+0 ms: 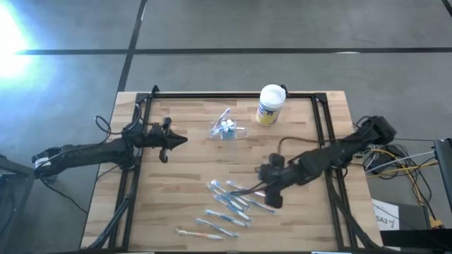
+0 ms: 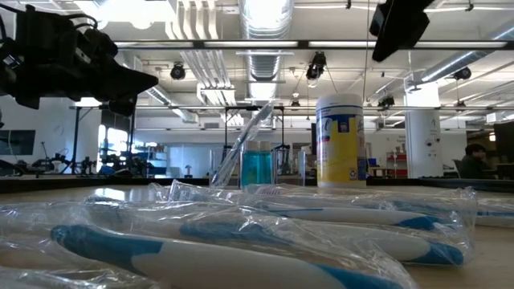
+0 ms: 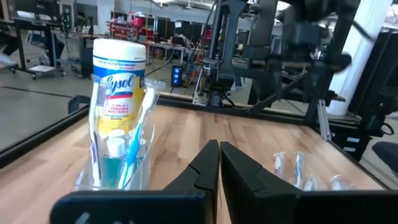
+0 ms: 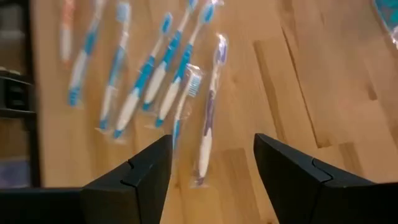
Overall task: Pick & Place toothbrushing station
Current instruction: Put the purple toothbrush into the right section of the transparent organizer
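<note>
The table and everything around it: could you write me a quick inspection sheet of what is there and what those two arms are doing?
Surface: light wooden slat table inside a black metal frame.
Job's things: small clear plastic holder at the table's rear centre, holding toothbrushes and a blue-green tube.
Clutter: white cylindrical canister with yellow label right of the holder; plastic-wrapped blue-and-white toothbrushes scattered near the front.
Grippers: left gripper shut, empty, left of the holder; right gripper open over a wrapped purple toothbrush, holding nothing.
Cables: yellow and white wires off the right edge.
Surroundings: grey floor; open workshop; a seated person far behind.
</note>
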Robot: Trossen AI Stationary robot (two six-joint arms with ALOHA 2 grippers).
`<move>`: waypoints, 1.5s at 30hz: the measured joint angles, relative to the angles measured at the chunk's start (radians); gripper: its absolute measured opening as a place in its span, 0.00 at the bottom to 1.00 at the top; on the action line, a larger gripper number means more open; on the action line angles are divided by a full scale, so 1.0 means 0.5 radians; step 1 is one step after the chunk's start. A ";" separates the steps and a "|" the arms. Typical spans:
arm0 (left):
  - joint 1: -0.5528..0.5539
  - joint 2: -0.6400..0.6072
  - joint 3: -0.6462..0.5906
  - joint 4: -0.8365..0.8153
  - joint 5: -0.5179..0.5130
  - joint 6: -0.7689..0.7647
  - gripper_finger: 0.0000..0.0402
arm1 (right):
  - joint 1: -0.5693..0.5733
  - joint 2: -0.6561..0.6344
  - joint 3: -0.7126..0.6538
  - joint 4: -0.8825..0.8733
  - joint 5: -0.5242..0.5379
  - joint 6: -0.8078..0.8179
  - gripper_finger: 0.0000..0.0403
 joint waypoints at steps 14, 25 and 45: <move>0.000 0.004 0.000 -0.004 0.003 -0.116 0.04 | 0.009 0.557 0.051 0.030 -0.077 -0.022 0.55; 0.000 0.003 -0.001 -0.004 0.005 -0.134 0.04 | 0.007 0.680 0.039 0.066 -0.133 -0.072 0.55; -0.002 0.035 -0.001 -0.040 0.005 -0.131 0.04 | -0.084 0.868 0.020 0.082 -0.193 -0.121 0.55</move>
